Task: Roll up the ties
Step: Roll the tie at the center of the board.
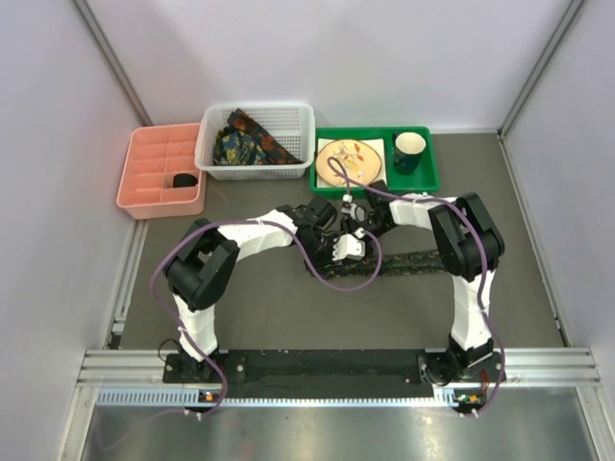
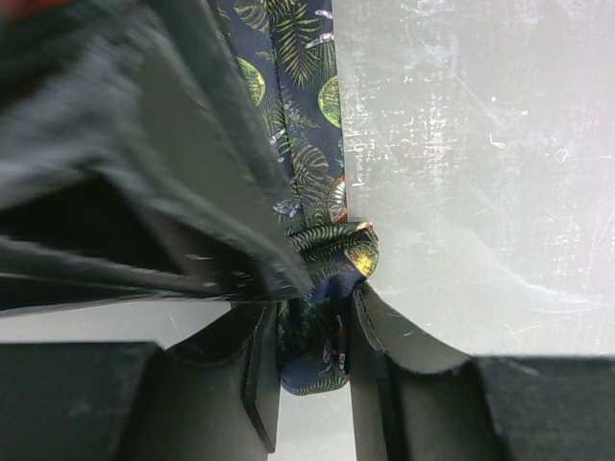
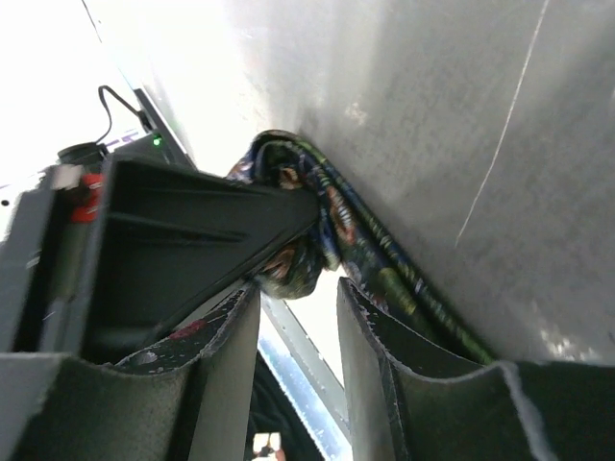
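The left gripper (image 2: 312,312) is pinching the tie (image 2: 307,173) at its rolled start. The fabric is filling the gap between the narrowly set jaws, and the roll (image 2: 336,245) is bulging just past their tips. The right gripper (image 3: 298,288) is standing partly open with nothing between its jaws, its tips just beside the same bundle.

The main risk is probably the roll springing loose. It is small and slack, held by one pair of jaws only, and any slip there would likely let the turns unwind. The two grippers are also crowding each other, with a finger of each crossing the other's view, so a careless turn could knock them together or drag the fabric sideways. The purple cable (image 1: 336,280) is looping low over the tie and could catch it.

The tie is lying on the table near its middle, and the unrolled length is stretching toward the right edge. That side is offering flat, bare surface for rolling onward. Toward the far edge, room is tighter. The white basket (image 1: 216,144) holding the other ties (image 1: 245,139), the pink tray (image 1: 144,158) near the far left corner and the green tray (image 1: 428,178) are all sitting there, the green tray closest to the grippers.
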